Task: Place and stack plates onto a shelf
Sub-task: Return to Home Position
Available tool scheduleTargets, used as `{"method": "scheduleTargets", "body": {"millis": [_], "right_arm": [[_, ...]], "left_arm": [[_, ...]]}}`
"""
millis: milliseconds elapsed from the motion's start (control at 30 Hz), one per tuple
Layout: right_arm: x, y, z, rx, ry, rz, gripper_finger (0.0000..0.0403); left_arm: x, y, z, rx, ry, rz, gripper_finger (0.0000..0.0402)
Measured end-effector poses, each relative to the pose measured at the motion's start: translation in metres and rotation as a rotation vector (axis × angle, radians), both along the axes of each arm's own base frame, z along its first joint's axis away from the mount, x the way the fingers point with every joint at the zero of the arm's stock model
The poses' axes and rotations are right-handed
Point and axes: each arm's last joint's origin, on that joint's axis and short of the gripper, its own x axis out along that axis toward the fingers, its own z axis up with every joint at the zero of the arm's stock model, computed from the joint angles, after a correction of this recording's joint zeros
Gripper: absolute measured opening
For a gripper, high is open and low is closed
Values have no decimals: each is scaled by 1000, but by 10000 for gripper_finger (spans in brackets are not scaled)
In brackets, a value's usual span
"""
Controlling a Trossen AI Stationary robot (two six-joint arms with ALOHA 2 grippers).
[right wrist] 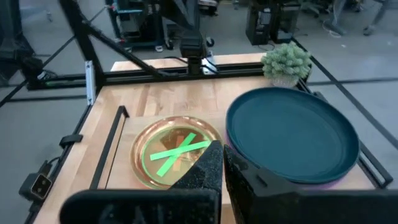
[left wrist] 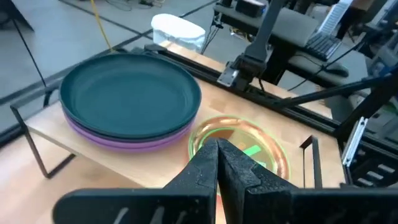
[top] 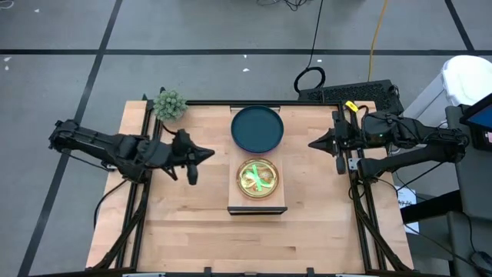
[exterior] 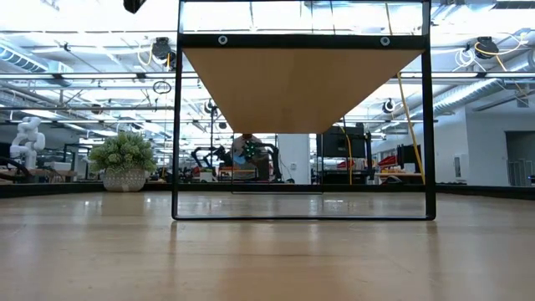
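Table (top: 192, 227) centre: shelf (top: 240, 203), long axis running 12 to 6. On its 12 o'clock end, large stack: dark teal plate (top: 257, 128) on top, purple plate (left wrist: 118, 140) rim showing beneath. Just beside, toward 6 o'clock, small stack (top: 257, 177): pinkish-amber rim, neon green showing through. At 9 o'clock of shelf, apart from it: left pincer (top: 206, 155), fingers pressed together. At 3 o'clock, apart: right pincer (top: 315, 143), fingers pressed together. At 10 o'clock table corner: plant (top: 170, 104).
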Motion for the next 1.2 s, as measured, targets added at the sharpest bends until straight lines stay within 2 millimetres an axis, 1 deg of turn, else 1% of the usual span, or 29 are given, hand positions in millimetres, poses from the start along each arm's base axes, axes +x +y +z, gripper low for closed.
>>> {"method": "scheduleTargets", "body": {"millis": [167,300,400,500,567,633,767,900,1067,1200], "right_arm": [[0,0,0,36,0,-19,0],[0,0,0,3,2,-9,0],[3,-1,-2,-25,-13,-23,0],[7,-1,-10,-49,-66,-15,0],[10,0,-18,-47,-99,-16,0],[14,0,-28,-44,-131,-16,0],[22,0,-50,-43,-206,-16,0],[25,0,-71,-75,-248,-7,0],[24,0,-92,-96,-280,-3,0],[22,0,-113,-137,-275,7,0]], "left_arm": [[-11,2,8,-12,-41,-4,5],[-20,5,12,99,-21,-47,5],[-31,8,17,212,-11,-89,4],[-44,11,18,311,26,-155,4],[-52,12,18,325,40,-211,4],[-57,12,16,312,18,-242,4],[-55,10,5,271,-62,-305,4],[-51,7,-15,259,-62,-347,4],[-47,7,-43,213,-37,-311,3],[-43,6,-69,192,-34,-300,3]]}}
